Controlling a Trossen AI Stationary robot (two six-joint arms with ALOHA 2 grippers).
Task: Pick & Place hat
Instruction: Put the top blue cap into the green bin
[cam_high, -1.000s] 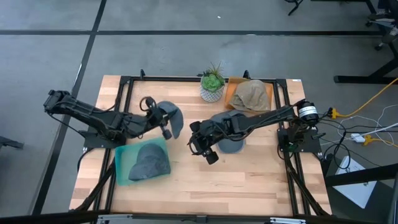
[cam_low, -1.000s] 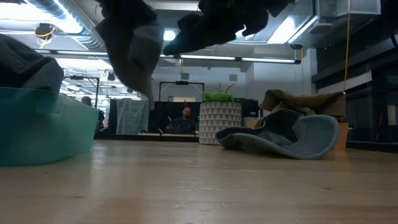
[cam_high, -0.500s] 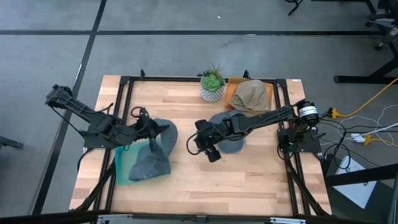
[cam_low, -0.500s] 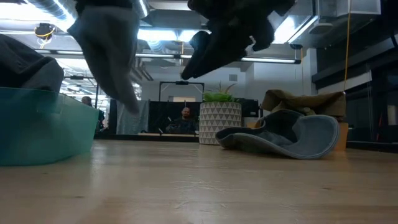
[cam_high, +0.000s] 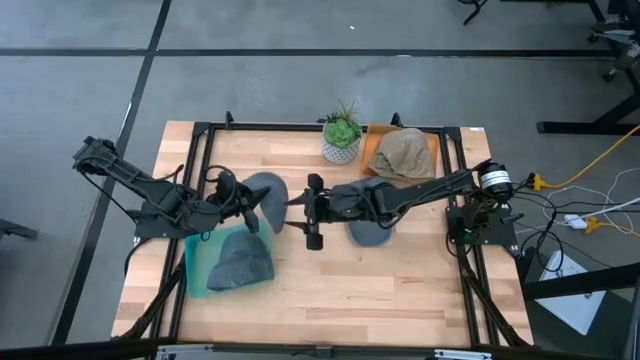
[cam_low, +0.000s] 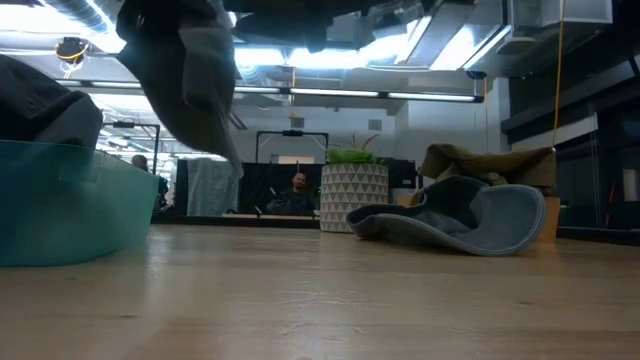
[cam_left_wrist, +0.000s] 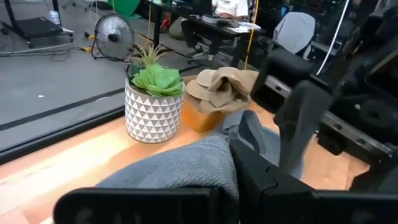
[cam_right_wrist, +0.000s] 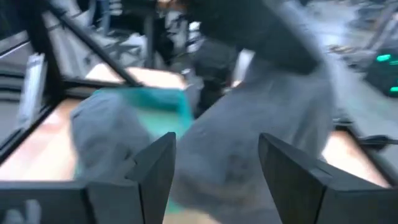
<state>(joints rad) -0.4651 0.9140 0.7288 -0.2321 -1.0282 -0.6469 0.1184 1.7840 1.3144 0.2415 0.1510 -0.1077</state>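
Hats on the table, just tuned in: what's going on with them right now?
The left gripper is shut on a grey hat, held lifted beside the teal bin, which already holds another grey hat. The right gripper is open and reaches toward the lifted hat from the other side. A third grey hat lies on the table under the right arm, and a tan hat sits on the orange tray beside the potted plant.

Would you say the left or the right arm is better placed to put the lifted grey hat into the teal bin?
Left. The left gripper is shut on the grey hat beside the teal bin; the right gripper is open, holding nothing.
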